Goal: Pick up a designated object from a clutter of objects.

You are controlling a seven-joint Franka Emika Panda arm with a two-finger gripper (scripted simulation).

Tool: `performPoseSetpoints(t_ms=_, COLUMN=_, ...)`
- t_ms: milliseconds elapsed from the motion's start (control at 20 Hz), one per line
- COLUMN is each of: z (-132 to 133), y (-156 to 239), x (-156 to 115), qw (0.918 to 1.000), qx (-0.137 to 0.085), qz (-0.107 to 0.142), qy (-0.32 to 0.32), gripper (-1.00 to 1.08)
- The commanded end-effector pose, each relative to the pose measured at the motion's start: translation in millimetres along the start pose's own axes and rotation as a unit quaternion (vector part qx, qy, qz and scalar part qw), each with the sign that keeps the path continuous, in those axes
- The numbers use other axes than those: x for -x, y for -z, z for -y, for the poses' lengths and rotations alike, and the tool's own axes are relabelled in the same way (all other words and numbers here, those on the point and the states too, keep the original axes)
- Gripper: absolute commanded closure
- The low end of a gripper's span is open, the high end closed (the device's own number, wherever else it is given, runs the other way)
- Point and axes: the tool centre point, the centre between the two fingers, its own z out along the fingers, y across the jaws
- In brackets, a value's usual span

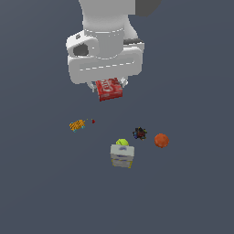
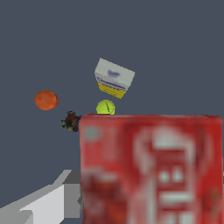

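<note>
Simulated scene: featureless grey floor [image 1: 41,192]

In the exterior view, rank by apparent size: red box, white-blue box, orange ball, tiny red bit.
1. red box, partly hidden under the gripper; close to
2. white-blue box, order unsure
3. orange ball
4. tiny red bit

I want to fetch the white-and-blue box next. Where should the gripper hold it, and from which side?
Probably from above, jaws across the white-and-blue box's two exterior-view left and right faces: it stands upright and blocky. The yellow-green ball sits against its far side, so closing along that line risks nudging the ball.
</note>
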Motion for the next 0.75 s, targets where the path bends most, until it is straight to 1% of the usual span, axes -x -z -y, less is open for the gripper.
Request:
performPoseSetpoints(t_ms=0, z=10, y=19, x=2, qw=1.0000, qx=0.000, qz=0.001, qy=0.000, gripper=1.08)
performPoseSetpoints(t_ms=350, z=28, y=52, x=4, qw=1.0000, qx=-0.001, qz=0.001, qy=0.000, gripper=1.08)
performPoseSetpoints(t_ms=700, z=31, y=59, x=3, qw=1.0000, qx=-0.001, qz=0.000, qy=0.000, gripper=1.08)
